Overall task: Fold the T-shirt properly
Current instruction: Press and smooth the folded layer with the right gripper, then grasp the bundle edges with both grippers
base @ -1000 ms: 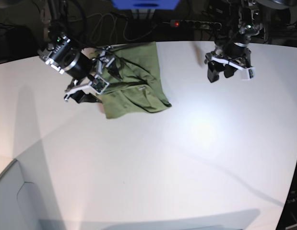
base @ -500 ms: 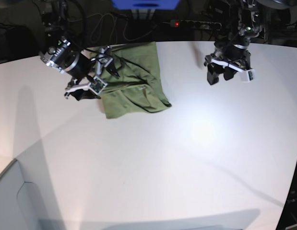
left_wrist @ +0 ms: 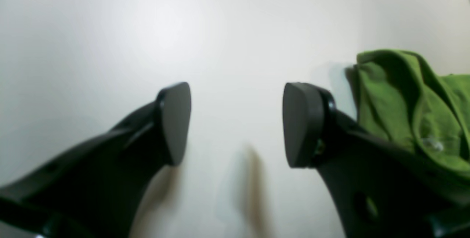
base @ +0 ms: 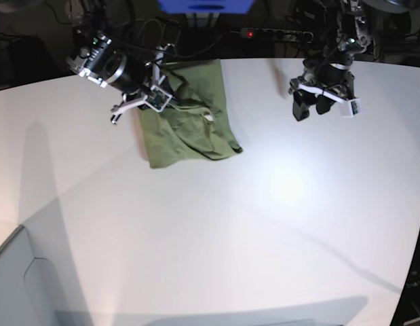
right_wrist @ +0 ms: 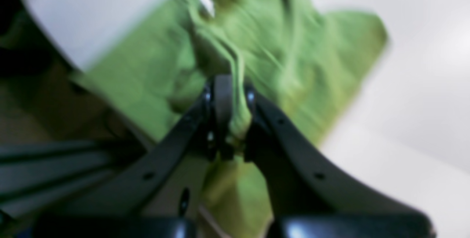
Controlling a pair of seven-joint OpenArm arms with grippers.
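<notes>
T-shirt (base: 189, 119) lies bunched and creased at the far side of the white table (base: 264, 224), so folding looks barely begun. The right gripper (right_wrist: 229, 120) pinches a ridge of its fabric; the left gripper (left_wrist: 237, 124) hangs open, well apart. Motion blur hides the pinched part's identity.

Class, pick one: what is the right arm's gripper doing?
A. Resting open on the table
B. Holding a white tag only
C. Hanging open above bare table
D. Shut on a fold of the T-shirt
D: the right gripper has its jaws pinching a fold of the T-shirt.
</notes>
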